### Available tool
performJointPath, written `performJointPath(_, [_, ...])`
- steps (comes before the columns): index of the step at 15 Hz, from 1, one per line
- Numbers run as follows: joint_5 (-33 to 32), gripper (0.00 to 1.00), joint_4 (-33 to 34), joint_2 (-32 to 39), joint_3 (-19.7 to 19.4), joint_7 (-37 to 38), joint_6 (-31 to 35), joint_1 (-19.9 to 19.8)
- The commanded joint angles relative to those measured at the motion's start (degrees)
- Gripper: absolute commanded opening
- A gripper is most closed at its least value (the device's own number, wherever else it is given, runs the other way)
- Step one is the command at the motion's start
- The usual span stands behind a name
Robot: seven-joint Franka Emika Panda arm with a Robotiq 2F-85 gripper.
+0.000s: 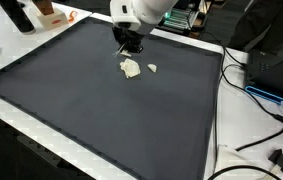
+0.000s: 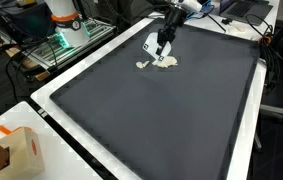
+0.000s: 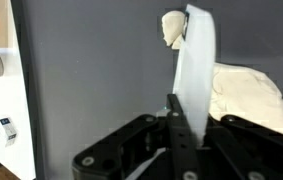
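We look down on one dark mat [image 1: 91,110] from two raised, distant sides, and closely past the gripper [image 3: 181,125] in the wrist view.

A dark grey mat [image 1: 101,115] covers the white table [image 1: 16,118]; a crumpled white wad [image 1: 130,68] and a smaller scrap [image 1: 152,68] lie on the mat.

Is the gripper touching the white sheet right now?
Touching. The wrist view shows the white sheet pinched between the jaws of the gripper, rising straight out of them.
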Motion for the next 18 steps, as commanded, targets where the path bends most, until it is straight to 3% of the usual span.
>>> performJointPath(1, [0.5,0.01,-2.9,-2.7,0.4,-1.6,1.2,-0.1])
performJointPath(10, [1.5,0.01,-8.7,-9.9,1.5,-6.4,5.7,-1.3])
performJointPath(18, [8.0,0.01,-16.3,-18.1,1.9,-15.4,17.9,-3.9])
